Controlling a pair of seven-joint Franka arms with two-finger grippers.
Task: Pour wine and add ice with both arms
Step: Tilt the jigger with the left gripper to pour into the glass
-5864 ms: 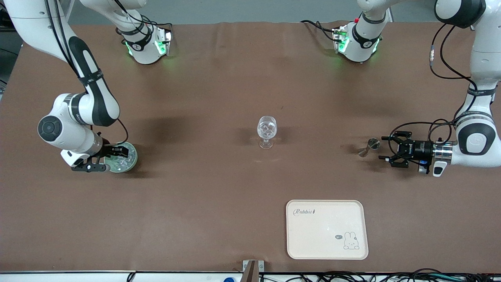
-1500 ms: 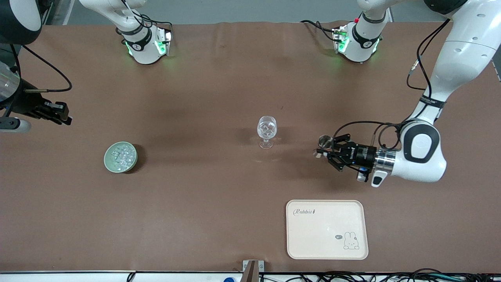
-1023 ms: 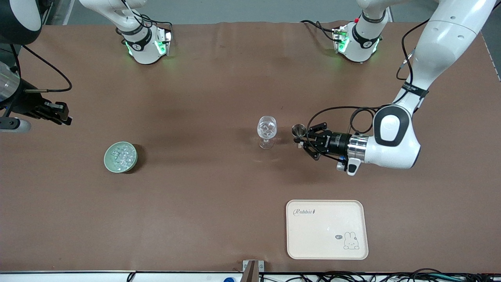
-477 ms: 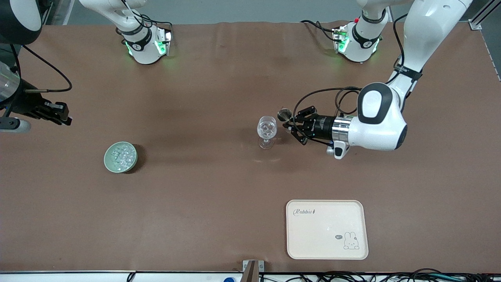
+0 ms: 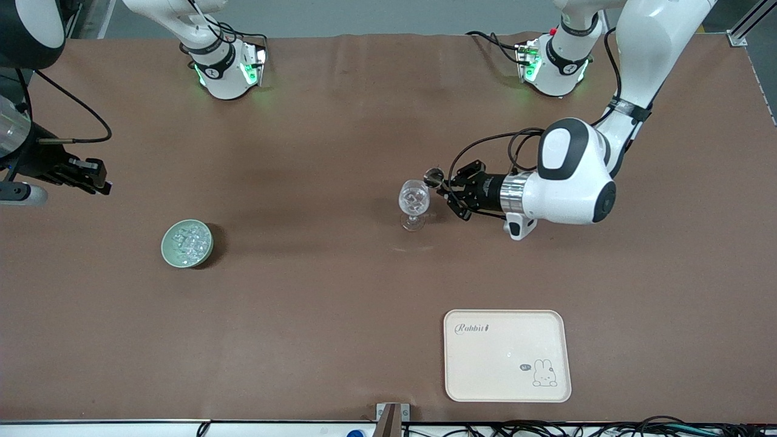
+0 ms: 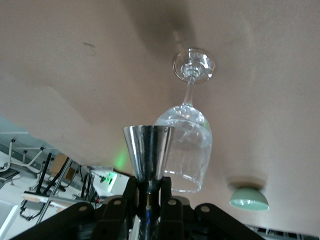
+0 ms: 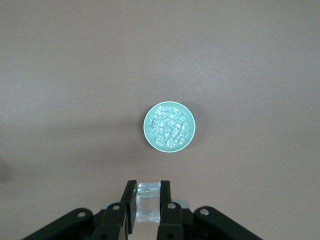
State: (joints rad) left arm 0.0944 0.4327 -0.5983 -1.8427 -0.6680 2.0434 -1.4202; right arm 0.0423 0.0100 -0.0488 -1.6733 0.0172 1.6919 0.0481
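Note:
A clear stemmed glass [image 5: 414, 203] stands upright mid-table. My left gripper [image 5: 445, 187] is shut on a steel jigger [image 5: 433, 177] and holds it tipped right beside the glass's rim. In the left wrist view the jigger [image 6: 147, 150] sits between my fingers, next to the glass [image 6: 187, 145]. A pale green bowl [image 5: 187, 243] full of ice [image 5: 187, 241] stands toward the right arm's end. My right gripper [image 5: 97, 179] hangs high over that end, shut on one ice cube [image 7: 148, 202], with the bowl [image 7: 151, 136] and its ice [image 7: 169, 126] below.
A cream tray [image 5: 507, 355] with a rabbit drawing lies near the front edge, nearer to the camera than the glass. The two arm bases [image 5: 226, 67] [image 5: 553, 64] stand along the back edge. Cables run along the front edge.
My left arm has carried the jigger from the left arm's end of the table up to the glass's rim. My right arm left the bowl earlier and now holds still.

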